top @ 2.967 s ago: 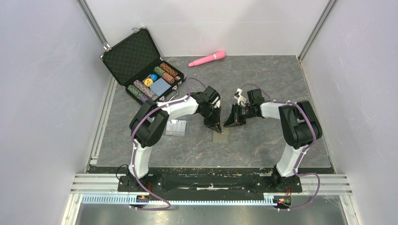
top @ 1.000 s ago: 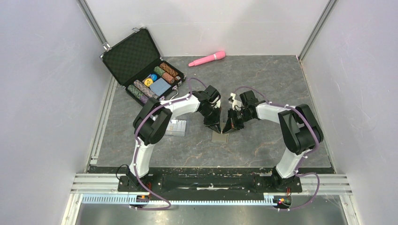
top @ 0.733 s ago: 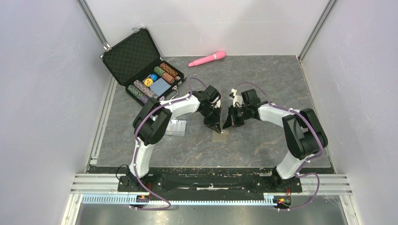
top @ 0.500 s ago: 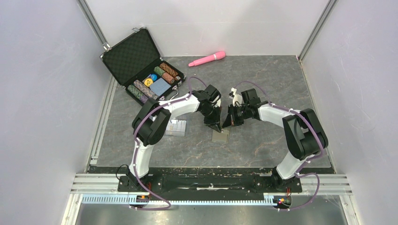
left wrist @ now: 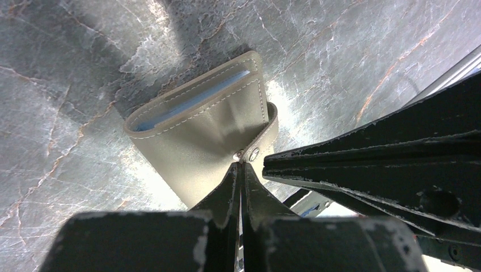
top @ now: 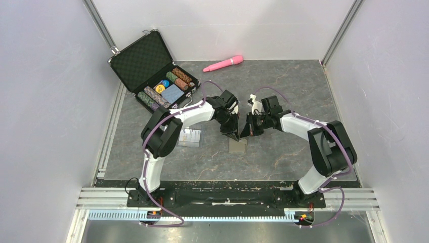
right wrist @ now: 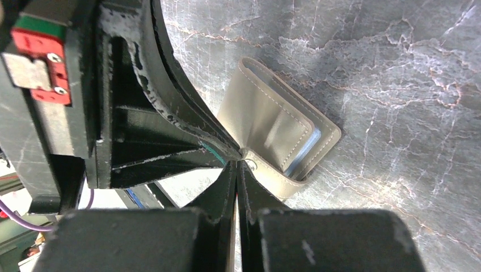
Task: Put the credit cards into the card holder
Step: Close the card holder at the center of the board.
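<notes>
Step in hand, as judged: unfastening the card holder, which lies folded shut and flat on the tabletop, nearest the arm bases. Just beyond it, the left claw and right claw, each pressed together and pinching nothing visible, meet tip to tip at its snap tab. The credit cards lie apart, to the holder's left. The next move calls for prising the tab off its snap.
</notes>
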Robot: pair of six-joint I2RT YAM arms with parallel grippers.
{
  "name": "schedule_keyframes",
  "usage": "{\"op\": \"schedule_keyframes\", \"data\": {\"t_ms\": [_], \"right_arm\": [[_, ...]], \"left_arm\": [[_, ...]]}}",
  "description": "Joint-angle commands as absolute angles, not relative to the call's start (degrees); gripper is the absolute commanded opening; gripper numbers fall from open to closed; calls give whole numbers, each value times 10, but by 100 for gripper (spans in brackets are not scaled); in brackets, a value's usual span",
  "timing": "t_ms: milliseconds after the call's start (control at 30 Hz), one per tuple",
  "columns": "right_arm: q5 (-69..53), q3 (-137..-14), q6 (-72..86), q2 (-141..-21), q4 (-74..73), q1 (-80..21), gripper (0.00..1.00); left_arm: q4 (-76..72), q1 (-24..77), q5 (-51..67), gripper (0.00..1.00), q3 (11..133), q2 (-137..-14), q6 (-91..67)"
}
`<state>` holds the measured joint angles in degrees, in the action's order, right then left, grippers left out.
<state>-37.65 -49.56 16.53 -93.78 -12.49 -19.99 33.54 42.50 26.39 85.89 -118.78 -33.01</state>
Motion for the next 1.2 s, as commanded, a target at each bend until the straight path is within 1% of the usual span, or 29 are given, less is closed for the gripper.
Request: {"op": "schedule_keyframes", "data": {"t_ms": [0,833,1167], "right_arm": [[-386,-490,152,-938,-108,-199,0],[-391,-500,162,-978,-90,-215,0],[-352,-532,193,-989,-74,-214,0]], "left_arm": [[327,423,246,2,867,-1168,-334],[363,423,210,2,851,-1164,-318],[363,423,222,2,854,-1150,-313]]}}
